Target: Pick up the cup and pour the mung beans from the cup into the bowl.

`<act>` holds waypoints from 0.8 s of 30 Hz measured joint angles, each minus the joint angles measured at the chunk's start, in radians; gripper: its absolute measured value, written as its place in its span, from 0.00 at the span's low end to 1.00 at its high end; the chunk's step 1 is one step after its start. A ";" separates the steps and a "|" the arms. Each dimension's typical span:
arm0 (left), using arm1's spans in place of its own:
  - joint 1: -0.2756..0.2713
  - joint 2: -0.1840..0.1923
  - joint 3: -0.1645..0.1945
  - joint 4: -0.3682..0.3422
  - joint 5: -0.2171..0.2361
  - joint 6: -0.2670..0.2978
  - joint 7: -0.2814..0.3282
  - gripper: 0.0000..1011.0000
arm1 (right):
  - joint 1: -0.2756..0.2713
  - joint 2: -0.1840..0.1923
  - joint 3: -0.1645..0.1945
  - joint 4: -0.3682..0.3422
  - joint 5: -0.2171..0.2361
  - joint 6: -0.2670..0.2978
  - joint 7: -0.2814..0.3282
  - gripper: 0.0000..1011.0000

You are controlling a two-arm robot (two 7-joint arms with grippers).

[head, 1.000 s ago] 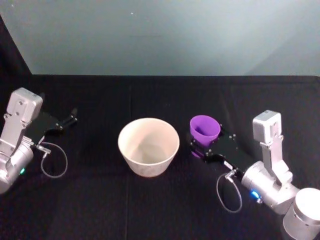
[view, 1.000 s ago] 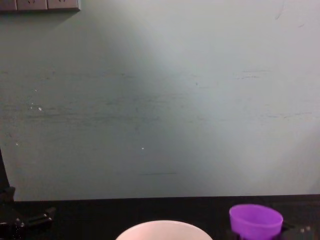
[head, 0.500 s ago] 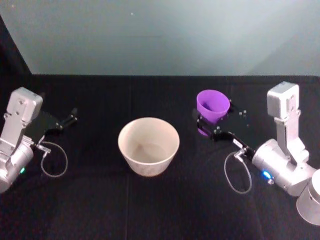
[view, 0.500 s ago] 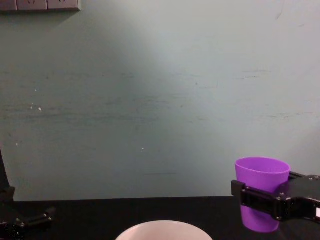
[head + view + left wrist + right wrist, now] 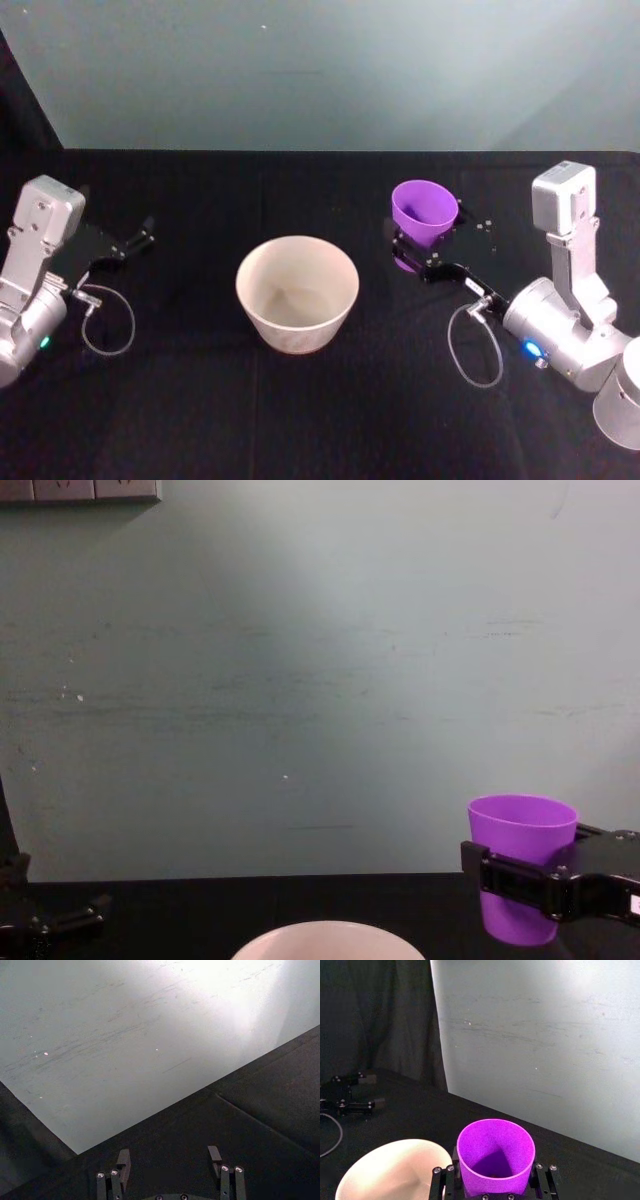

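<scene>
My right gripper [image 5: 420,248] is shut on the purple cup [image 5: 425,211] and holds it upright above the black table, to the right of the white bowl [image 5: 297,292] and a little farther back. From the chest camera the cup [image 5: 521,865] hangs well above the bowl's rim [image 5: 325,932], with the black fingers [image 5: 515,878] wrapped round its lower half. In the right wrist view the cup [image 5: 495,1156] stands between the jaws and the bowl [image 5: 390,1171] lies beside it. The mung beans are not discernible in the cup's shadowed bottom. My left gripper [image 5: 140,238] rests open at the table's left side.
A black cloth covers the table [image 5: 320,400]. A pale wall [image 5: 330,70] rises behind its far edge. Cable loops [image 5: 105,325] hang beside each wrist. Open cloth lies between the bowl and both arms.
Over the last second my right gripper has lifted the cup straight up from table height. In the last half second it has barely moved. The left arm stayed still.
</scene>
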 joint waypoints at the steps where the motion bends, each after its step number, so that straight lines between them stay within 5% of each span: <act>1: 0.000 0.000 0.000 0.000 0.000 0.000 0.000 0.99 | 0.000 0.000 0.000 0.001 0.000 -0.001 0.000 0.72; 24: 0.000 0.000 0.000 0.000 0.000 0.000 0.000 0.99 | 0.000 0.000 -0.001 0.004 0.001 -0.006 0.000 0.72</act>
